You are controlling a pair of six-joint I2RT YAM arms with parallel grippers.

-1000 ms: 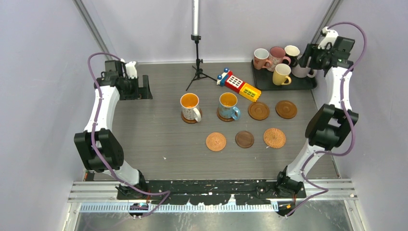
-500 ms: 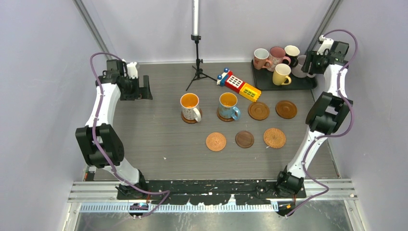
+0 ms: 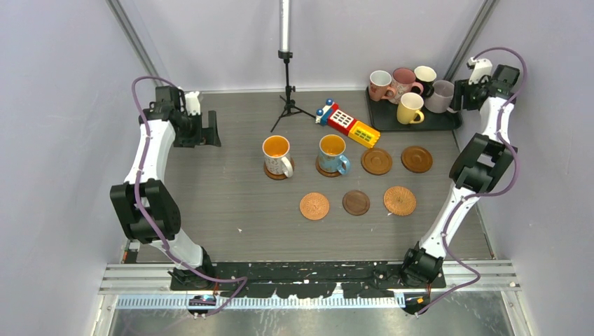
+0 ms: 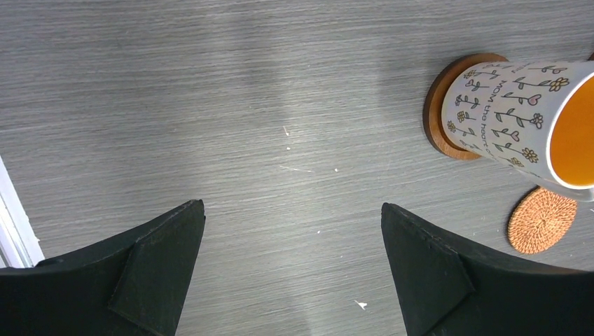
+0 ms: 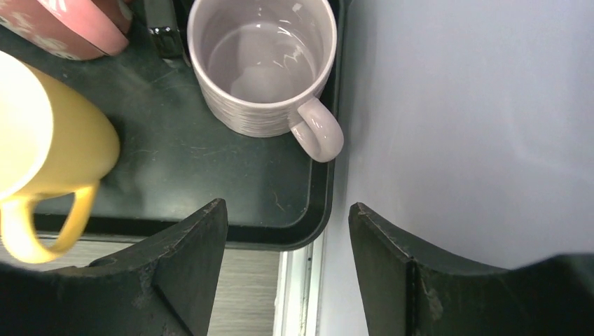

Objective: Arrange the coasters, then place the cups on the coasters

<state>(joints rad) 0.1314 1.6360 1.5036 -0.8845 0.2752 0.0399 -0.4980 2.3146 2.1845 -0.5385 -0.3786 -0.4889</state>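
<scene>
Now | right tool [image 5: 287, 210] parted, empty (near lavender-grey cup [image 5: 260, 112]) | left tool [image 4: 291, 206] spread wide, empty, over table [image 4: 210, 105]

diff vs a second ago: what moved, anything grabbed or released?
The right hand drew back rightward off the lavender-grey ceramic mug. It is open and empty now, and the mug stands on the black rectangular tray. Whether it was just released is unclear. The left hand, other mugs and round coasters stayed put.
</scene>
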